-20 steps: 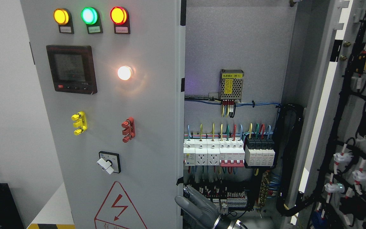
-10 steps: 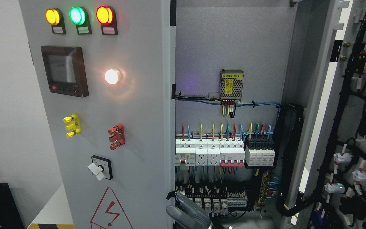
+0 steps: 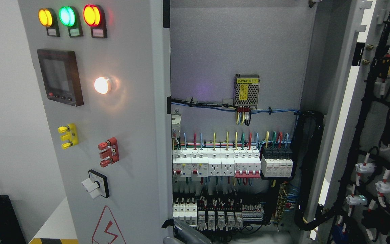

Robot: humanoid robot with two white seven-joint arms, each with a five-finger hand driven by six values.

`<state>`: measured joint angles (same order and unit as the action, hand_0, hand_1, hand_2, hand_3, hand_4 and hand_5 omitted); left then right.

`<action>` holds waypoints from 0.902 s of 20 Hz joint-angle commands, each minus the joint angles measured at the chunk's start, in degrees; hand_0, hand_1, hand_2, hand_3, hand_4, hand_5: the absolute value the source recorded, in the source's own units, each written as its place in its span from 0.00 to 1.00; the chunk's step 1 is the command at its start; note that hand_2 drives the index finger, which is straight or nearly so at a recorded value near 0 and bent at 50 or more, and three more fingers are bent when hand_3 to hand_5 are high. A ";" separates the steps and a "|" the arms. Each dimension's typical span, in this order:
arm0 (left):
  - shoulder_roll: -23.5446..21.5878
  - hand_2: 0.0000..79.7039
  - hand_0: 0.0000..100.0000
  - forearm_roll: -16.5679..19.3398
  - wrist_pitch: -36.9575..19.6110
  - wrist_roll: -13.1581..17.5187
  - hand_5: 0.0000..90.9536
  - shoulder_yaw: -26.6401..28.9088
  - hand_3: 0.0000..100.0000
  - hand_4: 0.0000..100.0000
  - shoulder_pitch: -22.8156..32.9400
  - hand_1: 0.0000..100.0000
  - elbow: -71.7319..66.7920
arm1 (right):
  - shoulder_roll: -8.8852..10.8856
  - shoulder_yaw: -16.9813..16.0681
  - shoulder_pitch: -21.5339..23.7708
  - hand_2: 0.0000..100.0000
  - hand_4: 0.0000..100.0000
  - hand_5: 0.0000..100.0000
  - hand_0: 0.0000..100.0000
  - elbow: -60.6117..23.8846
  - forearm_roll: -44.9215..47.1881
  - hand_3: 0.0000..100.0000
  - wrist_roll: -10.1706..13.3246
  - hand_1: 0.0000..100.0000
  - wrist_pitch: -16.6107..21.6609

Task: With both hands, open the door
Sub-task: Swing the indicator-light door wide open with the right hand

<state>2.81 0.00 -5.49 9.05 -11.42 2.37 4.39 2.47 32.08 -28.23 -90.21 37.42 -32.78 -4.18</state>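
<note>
**Cabinet standing open, one hand showing at the bottom edge**

Looking into a grey electrical cabinet (image 3: 232,44) with both doors swung outward. Finding the left door (image 3: 134,118) angled away at the picture's left, outer face turned to the camera, free edge running down just left of the middle. Finding the right door (image 3: 377,135) swung wide at the right edge, showing its inner side laced with black cable and white connectors.

Noting on the left door, from the top corner down: amber lamp (image 3: 45,17), green lamp (image 3: 67,16) and red lamp (image 3: 91,15) glowing in a row; a dark meter display (image 3: 59,77); a white lamp (image 3: 102,85) shining beside it; a yellow terminal block (image 3: 67,136) and a red terminal block (image 3: 108,151); a rotary switch (image 3: 95,184); a red warning triangle (image 3: 108,227) at the bottom edge.

Seeing inside a mesh-covered power supply (image 3: 246,89) on the back panel, and below it a row of white breakers (image 3: 215,162) fed by coloured wires.

Catching only a grey sliver of a hand (image 3: 185,235) at the bottom edge, just beside the left door's free edge — not telling which arm is carrying it, nor whether it is open, closed or touching the door.
</note>
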 commanded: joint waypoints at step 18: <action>-0.79 0.00 0.12 -0.88 -0.04 0.01 0.00 0.00 0.00 0.00 -1.49 0.39 -0.09 | -0.88 10.81 0.37 0.00 0.00 0.00 0.12 -5.24 0.99 0.00 -3.08 0.39 -3.11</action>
<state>1.37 0.00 -5.48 9.10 -11.43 0.57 4.34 2.04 39.48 -27.88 -94.37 38.37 -35.93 -6.78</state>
